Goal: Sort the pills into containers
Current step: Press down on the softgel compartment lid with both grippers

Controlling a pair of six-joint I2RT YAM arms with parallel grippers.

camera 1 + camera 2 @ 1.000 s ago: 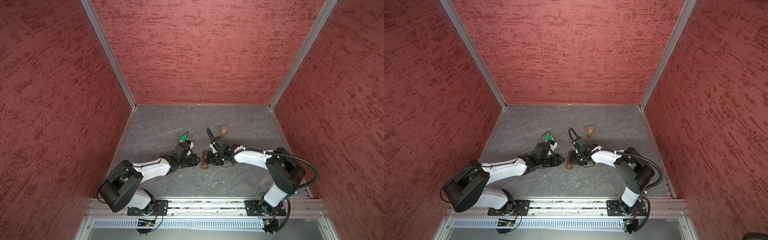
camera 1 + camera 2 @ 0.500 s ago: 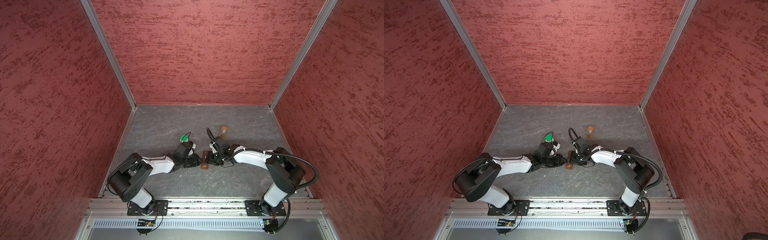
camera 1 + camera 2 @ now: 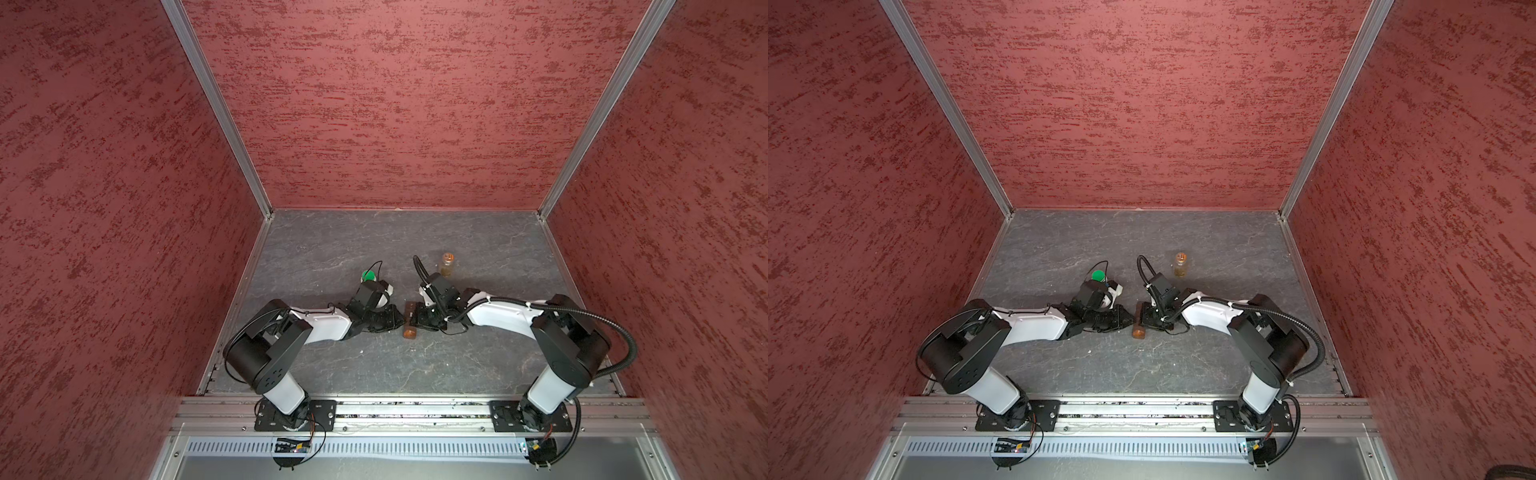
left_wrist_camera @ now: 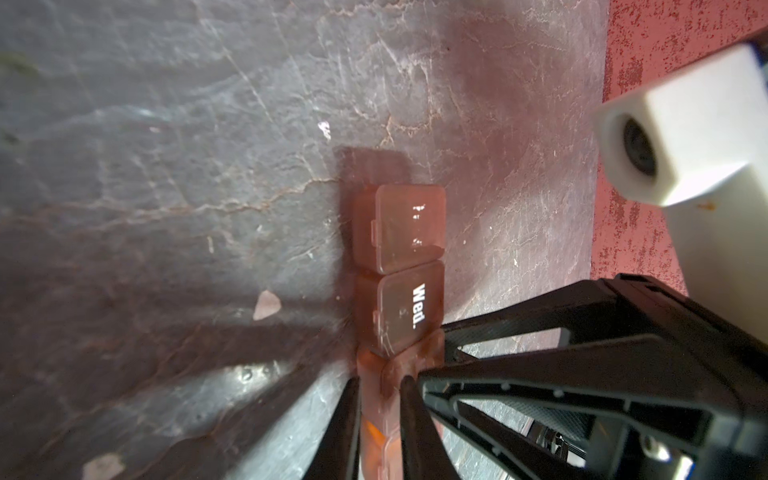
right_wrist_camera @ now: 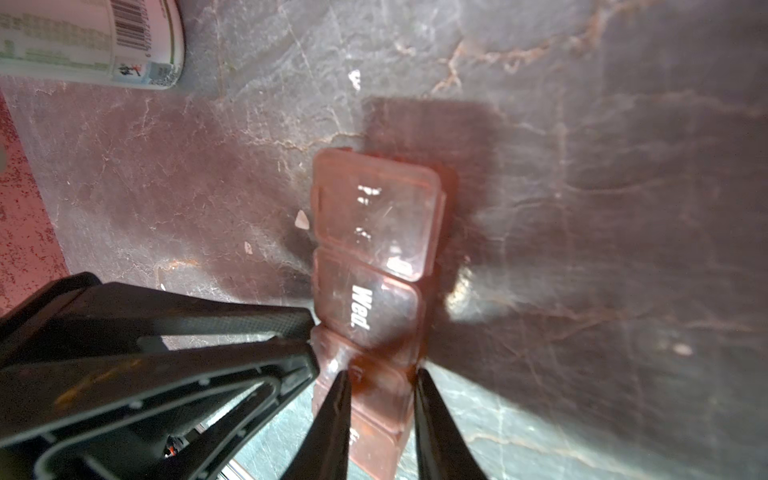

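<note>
Both arms reach low toward the table (image 3: 374,374) centre. Left gripper (image 4: 381,380) pinches the strip (image 3: 409,331) from 9 o'clock, right gripper (image 5: 381,374) from 3 o'clock. The strip's long axis runs 12-to-6.

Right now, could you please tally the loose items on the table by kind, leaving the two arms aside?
Bottles: 2 (white green-capped bottle, clear amber bottle)
Pill organiser strip: 1
Total: 3
</note>
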